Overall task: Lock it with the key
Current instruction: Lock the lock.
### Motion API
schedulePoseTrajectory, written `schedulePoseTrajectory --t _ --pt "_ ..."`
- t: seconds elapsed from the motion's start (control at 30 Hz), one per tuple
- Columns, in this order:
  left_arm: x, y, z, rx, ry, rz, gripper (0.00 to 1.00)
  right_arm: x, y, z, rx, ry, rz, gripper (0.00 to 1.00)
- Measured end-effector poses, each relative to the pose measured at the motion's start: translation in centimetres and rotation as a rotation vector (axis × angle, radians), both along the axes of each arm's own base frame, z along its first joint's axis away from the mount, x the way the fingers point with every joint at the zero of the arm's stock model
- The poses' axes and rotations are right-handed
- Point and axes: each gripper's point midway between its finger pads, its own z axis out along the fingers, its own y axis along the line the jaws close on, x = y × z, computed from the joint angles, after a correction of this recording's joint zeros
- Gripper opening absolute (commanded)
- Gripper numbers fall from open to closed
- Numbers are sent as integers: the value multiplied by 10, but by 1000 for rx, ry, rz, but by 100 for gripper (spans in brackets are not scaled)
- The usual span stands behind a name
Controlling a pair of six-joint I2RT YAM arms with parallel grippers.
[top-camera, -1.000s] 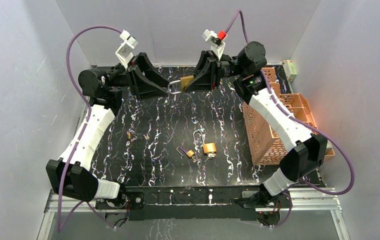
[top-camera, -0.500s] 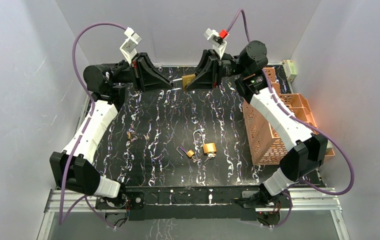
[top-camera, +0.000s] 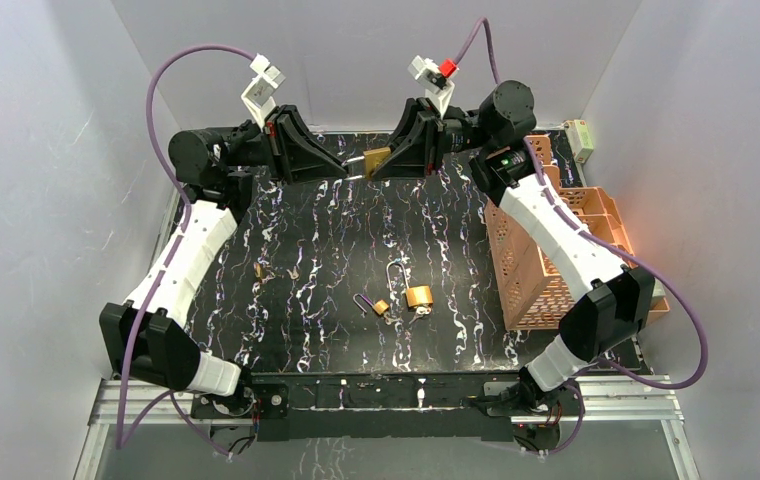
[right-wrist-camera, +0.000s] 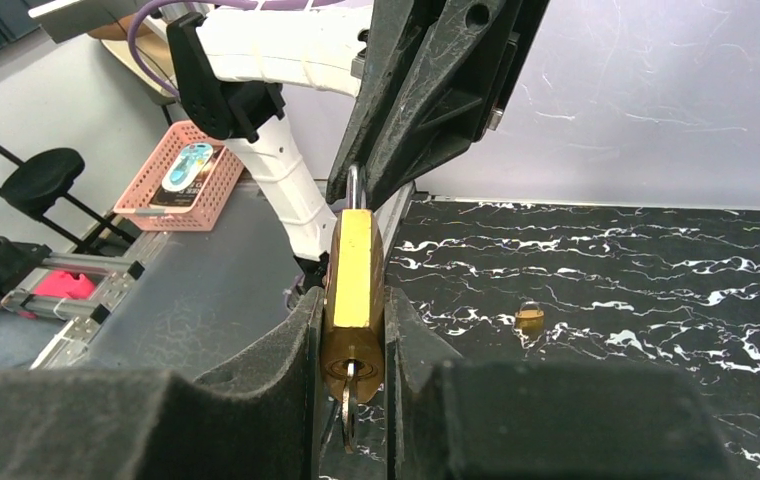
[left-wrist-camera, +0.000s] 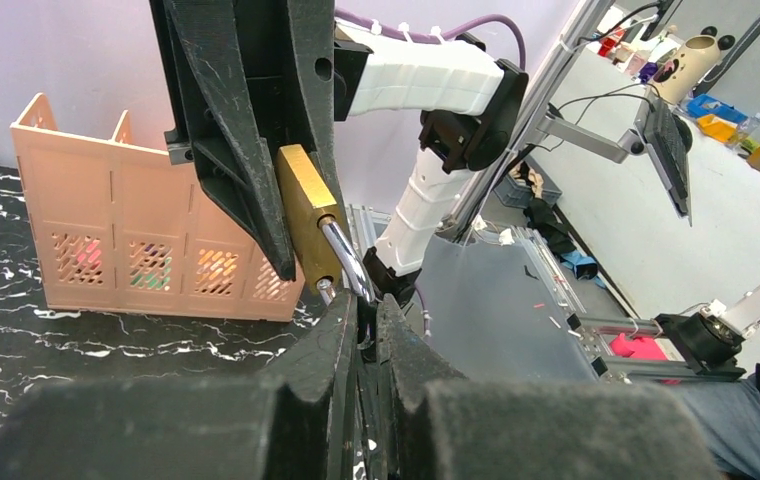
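A brass padlock [top-camera: 376, 159] is held in the air over the table's far edge, between both grippers. My right gripper [top-camera: 384, 163] is shut on its body; in the right wrist view the body [right-wrist-camera: 354, 270] sits between the fingers of that gripper [right-wrist-camera: 353, 305], with a key [right-wrist-camera: 348, 398] in the keyhole. My left gripper [top-camera: 342, 170] is shut on the steel shackle [top-camera: 357, 163]. In the left wrist view this gripper [left-wrist-camera: 366, 305] pinches the shackle [left-wrist-camera: 344, 258] just below the brass body [left-wrist-camera: 308, 215].
On the black marble table [top-camera: 336, 230] lie a second brass padlock [top-camera: 418, 296] with its shackle open, a small padlock [top-camera: 381, 307] beside it, and two small brass pieces [top-camera: 259, 270] at the left. An orange basket [top-camera: 546, 255] stands at the right.
My left gripper has moved slightly right toward the padlock, and the gap between the two grippers has narrowed. The right arm has barely moved.
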Motion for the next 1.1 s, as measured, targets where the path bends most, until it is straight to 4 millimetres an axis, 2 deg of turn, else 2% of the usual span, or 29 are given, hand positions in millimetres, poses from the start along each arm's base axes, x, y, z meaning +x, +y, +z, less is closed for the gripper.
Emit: schedulePoseTrajectory --t 0.43,0.67,0.87,0.97,1.1 --pt "-3 -6 1 -17 -23 -8 0 -4 6 2 19 -56 35 0" --pt "-3 -5 -9 -29 -40 8 0 -8 12 -2 17 -70 84 0" --pt "1 -6 -9 -29 -62 53 0 -6 13 -2 22 -73 71 0" --pt "12 -5 -2 -36 -59 153 0 0 15 4 32 -58 -9 0" --pt "38 -2 18 -76 -99 368 0 14 14 22 79 -50 -246 0"
